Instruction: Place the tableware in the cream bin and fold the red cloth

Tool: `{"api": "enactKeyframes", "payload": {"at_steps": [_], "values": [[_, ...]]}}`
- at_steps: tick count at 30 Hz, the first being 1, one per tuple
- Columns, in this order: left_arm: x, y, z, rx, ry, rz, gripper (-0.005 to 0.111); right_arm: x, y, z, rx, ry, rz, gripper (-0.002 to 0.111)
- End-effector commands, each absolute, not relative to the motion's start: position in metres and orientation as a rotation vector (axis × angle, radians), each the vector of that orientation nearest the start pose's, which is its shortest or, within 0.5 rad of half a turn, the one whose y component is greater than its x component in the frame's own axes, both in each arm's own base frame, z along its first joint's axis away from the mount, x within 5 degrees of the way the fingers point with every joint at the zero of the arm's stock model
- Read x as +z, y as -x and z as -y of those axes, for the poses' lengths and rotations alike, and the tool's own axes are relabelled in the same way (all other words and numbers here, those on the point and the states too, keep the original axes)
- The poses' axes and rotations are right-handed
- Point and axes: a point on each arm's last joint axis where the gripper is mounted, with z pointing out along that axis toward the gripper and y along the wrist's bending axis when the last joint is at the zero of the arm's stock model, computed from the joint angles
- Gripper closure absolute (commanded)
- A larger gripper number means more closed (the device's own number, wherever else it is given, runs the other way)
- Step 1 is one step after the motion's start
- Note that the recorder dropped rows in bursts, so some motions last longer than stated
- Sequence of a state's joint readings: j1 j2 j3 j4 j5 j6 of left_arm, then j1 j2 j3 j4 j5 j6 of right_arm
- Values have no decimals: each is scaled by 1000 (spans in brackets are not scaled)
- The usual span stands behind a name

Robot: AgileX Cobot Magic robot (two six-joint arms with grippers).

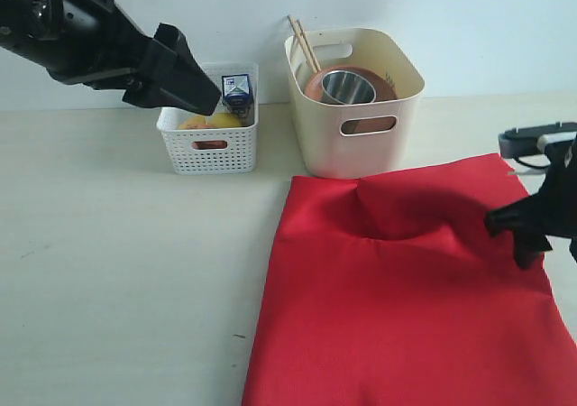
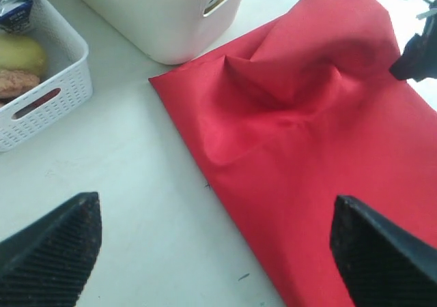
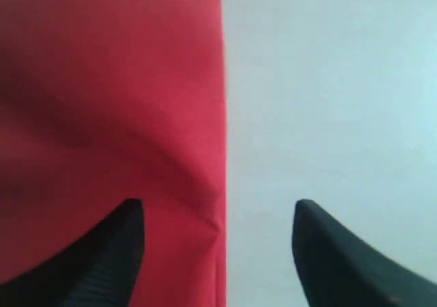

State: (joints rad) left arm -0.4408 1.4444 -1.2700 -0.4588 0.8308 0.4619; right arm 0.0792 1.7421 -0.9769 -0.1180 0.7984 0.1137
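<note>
The cream bin [image 1: 361, 144] stands at the rear edge of the desk [image 1: 117, 271], right of centre. It holds the steel cup [image 1: 348, 87] nested on the brown plate [image 1: 314, 88], and the two chopsticks [image 1: 304, 43] lean against its rear left corner. Any other tableware is hidden below the rim, and none shows on the bare desk, so the collecting stage appears complete. The white perforated basket [image 1: 209, 153] sits just beside the bin on its left. It carries the milk carton [image 1: 236, 88] and the lemon [image 2: 20, 53], which are not part of the task. The red cloth [image 1: 406, 307] lies spread in front of the bin and runs to the front edge of the desk. A pucker [image 1: 397, 221] rises near its rear edge, so the sheet is not flat and the fold looks unfinished. The right gripper [image 3: 218, 211] sits low at the cloth's right edge with its jaws partly apart. One finger is over the fabric and the other over bare desk, and nothing is clamped between them. This straddling position suits a pinch on that edge. The left gripper [image 2: 215, 205] hangs high over the rear left of the desk, above the basket, fully spread and empty. This placement keeps it clear of the cloth.
</note>
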Motion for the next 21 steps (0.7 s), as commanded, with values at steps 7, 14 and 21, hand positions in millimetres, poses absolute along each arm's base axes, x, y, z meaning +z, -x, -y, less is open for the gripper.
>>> {"api": "enactKeyframes", "payload": {"at_steps": [7,14,21], "values": [[343,-269,159,-536,-835,-2278,21,203,-335,-13,394,2,-2799,41],[344,-271,159,-530,-820,-2259,21,172,-355,21,475,-138,-2789,41],[346,-273,159,-522,-801,-2236,21,161,-373,29,642,-81,-2724,48]]}}
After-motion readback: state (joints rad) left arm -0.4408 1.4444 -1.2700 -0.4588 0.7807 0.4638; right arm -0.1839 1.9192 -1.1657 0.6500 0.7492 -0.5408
